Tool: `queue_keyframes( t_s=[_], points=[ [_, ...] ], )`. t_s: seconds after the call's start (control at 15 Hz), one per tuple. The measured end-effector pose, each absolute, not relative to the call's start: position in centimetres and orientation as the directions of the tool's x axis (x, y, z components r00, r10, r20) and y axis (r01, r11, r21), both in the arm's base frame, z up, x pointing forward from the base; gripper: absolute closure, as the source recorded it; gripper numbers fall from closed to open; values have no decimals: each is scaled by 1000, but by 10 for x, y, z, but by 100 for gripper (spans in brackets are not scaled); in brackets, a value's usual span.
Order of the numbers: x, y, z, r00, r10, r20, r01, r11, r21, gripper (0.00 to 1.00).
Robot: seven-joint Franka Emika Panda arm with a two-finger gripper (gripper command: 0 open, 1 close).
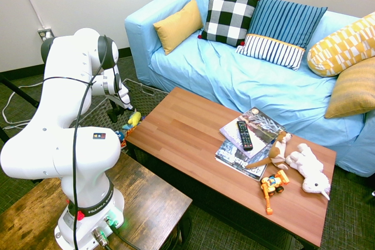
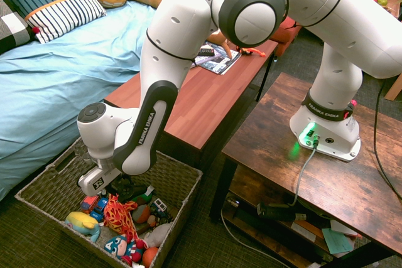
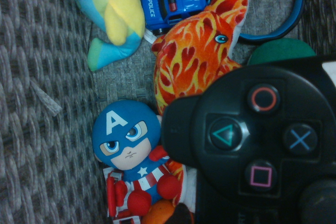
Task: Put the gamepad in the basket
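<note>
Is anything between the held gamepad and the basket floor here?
Only toys. The pincer, shut on the gamepad, is down inside the basket, directly above an orange flame-print plush and a Captain America doll. No lid or other barrier is visible.

Grey-brown woven basket point(image 2: 182, 180) under the claw point(image 2: 129, 187). Black gamepad point(image 3: 252, 145) bears coloured button marks (red circle, green triangle, blue cross, pink square). Beside it lie an orange flame-patterned plush point(image 3: 197, 59), a blue police car point(image 3: 173, 1), a yellow-and-turquoise fish plush point(image 3: 113, 14), and a blue-masked doll point(image 3: 131, 156) in red, white and blue.
</note>
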State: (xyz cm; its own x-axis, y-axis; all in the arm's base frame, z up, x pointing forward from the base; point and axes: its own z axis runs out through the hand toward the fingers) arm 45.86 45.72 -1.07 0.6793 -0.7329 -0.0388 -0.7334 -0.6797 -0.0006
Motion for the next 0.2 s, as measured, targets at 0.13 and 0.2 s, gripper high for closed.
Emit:
queue_keyframes(
  t_s=[0.13, 0.2],
  points=[
    [461, 456, -14, 684, -728, -41, -729, -685, 0, 0],
    [463, 454, -15, 688, -724, -43, -725, -689, 1, 0]
  ],
)
